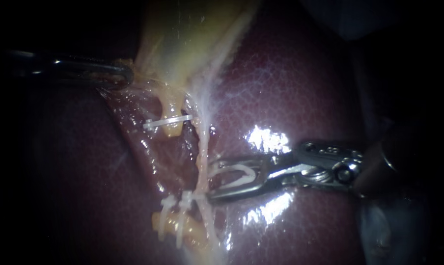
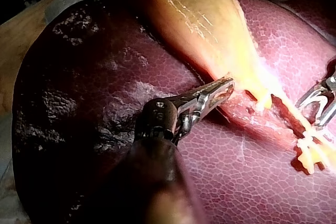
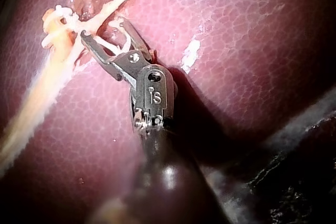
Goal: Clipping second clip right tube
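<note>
The right tube is a thin pale strand running down over the liver from the yellow gallbladder. My right instrument comes in from the right. Its jaws stand wide apart and carry a white clip, with the tips just at the tube. No fastened clip crosses the tube yet. In the right wrist view the jaws sit against the same strand. My left instrument is shut on the gallbladder's lower edge and holds it out to the left.
The left tube carries a white clip higher up and further clips on its yellow stub lower down. Raw dissected tissue lies between the two tubes. Glossy liver lies to the left and right of the site and below it.
</note>
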Robot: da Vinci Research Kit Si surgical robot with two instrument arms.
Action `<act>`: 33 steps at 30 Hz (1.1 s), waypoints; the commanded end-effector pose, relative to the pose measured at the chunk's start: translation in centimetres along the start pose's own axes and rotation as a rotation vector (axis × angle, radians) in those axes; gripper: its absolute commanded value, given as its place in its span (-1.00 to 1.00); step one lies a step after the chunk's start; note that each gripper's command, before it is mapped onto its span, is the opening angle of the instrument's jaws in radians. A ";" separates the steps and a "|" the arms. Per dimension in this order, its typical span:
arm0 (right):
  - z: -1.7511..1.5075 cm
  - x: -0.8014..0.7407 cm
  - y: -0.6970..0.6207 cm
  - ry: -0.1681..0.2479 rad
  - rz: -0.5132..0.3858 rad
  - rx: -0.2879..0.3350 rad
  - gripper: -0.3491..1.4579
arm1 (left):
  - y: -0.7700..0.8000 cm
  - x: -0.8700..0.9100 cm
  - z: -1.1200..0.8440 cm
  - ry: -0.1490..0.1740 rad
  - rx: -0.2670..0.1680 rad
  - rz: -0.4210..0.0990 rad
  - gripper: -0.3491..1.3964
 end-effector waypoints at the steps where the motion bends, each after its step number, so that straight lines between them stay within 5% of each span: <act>1: 0.04 0.00 0.00 0.010 0.008 0.007 -0.06 | 0.00 0.01 0.01 0.000 -0.001 0.000 -1.00; 7: 0.19 0.05 -0.01 0.072 0.069 0.091 -0.06 | 0.00 0.01 0.01 0.000 -0.002 0.000 -1.00; 15: 0.26 0.17 -0.28 0.142 0.137 0.206 -0.06 | 0.00 0.01 0.01 0.000 -0.002 0.000 -1.00; 25: 0.04 0.42 -0.68 0.160 0.154 0.243 -0.07 | 0.01 0.01 0.00 0.000 -0.001 0.000 -1.00; 33: -0.03 0.45 -0.64 0.160 0.157 0.245 -0.16 | 0.01 0.01 0.00 0.000 -0.001 0.000 -1.00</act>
